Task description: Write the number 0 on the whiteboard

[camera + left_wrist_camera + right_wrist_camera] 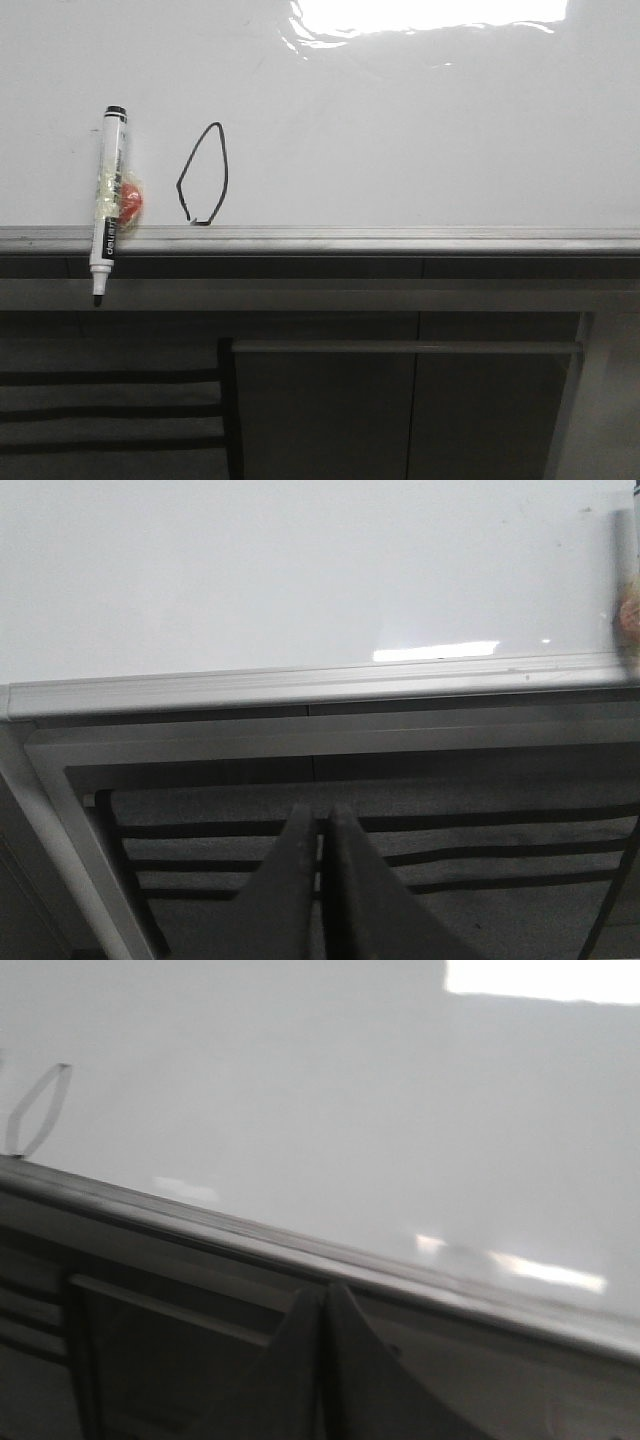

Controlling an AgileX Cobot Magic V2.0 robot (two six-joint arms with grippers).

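Whiteboard (420, 130), number 0 (205, 172), marker (108, 200) beside

You saw the right gripper (322, 1305) with its fingers pressed together, nothing between them; the whiteboard (330, 1130) filled the view above its grey rail (250, 1235); the number 0 (38, 1110) sat far off, just above that rail.

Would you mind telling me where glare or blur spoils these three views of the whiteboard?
Front view: sharp, but a blown-out glare patch sits at the top of the large glossy white whiteboard; the thin black hand-drawn loop reads clearly. Left wrist view: a small bright streak above the grey metal rail; the right edge smears. Right wrist view: soft throughout, the loop faint.
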